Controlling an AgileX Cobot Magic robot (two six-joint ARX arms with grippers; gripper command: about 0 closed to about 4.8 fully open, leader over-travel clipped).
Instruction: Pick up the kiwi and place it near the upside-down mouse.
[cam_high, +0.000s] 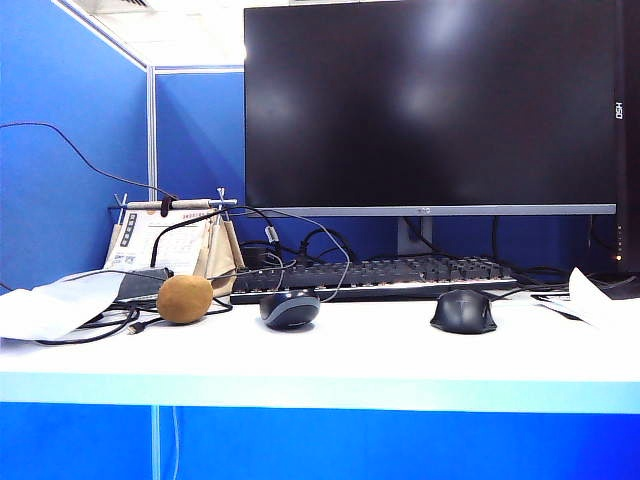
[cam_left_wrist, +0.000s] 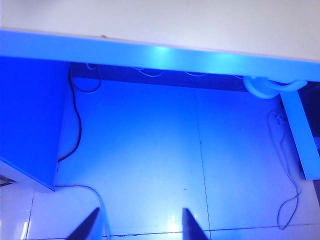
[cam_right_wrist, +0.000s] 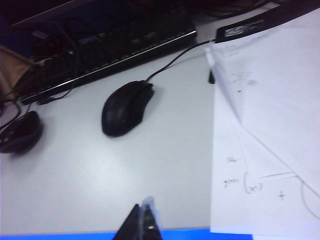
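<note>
On the table, in front of the keyboard: upside-down mouse by its left end, other mouse by its right end. Kiwi left of the keyboard, near the upside-down mouse, not touching. Monitor behind the keyboard. Papers right of it.

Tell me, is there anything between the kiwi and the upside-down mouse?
Only bare white desk and a thin dark cable separate the kiwi from the upside-down mouse, shown in the exterior view.

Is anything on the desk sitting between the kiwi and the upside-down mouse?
Nothing solid. In the exterior view the kiwi and upside-down mouse are separated only by bare desk with thin cables behind. Left gripper is open below the desk edge; right gripper is shut.
</note>
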